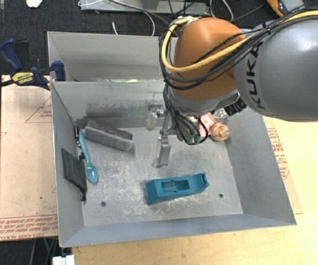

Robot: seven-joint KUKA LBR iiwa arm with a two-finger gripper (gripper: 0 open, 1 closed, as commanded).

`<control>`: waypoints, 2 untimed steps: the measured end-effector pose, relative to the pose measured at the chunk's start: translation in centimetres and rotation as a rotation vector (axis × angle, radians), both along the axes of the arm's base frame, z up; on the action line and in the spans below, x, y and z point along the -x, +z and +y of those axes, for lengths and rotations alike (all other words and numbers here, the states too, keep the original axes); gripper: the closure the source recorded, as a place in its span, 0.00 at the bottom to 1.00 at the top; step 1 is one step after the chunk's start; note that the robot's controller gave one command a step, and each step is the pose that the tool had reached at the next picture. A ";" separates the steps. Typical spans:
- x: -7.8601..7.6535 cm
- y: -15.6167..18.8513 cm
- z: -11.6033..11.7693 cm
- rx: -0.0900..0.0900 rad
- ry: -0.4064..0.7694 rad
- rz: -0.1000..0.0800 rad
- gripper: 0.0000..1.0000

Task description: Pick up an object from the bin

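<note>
Dark flooring and loose cables lie behind the grey metal bin, and my arm comes in from the right of the frame, its orange cover hanging over the bin's upper middle. The gripper points down at bare bin floor near the centre, holding nothing that I can see. I cannot tell from this angle whether it is apart or together.

The nearest candidate, as I judge it, is the blue plastic block, which lies just below the gripper in the frame and a little to the right, toward the bin's near wall. Its long axis runs left to right, rising slightly at the right end, so a grasp would need to close across the short width.

Left of the gripper lies a grey bar, further off than the block. A teal spoon and a black flat piece sit against the left wall, well apart from the gripper. A small pink and tan thing shows beside the wrist.
</note>
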State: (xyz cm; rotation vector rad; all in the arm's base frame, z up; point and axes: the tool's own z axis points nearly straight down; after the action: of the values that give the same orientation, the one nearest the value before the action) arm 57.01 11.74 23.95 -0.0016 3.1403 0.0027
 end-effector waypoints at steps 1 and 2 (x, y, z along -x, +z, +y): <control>1.5 -5.7 -1.4 0.000 0.100 -0.001 0.00; 2.5 -9.3 -2.5 -0.002 0.113 -0.006 0.00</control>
State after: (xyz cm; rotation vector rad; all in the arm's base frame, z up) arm 54.47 9.22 14.69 -0.1781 3.1298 0.0054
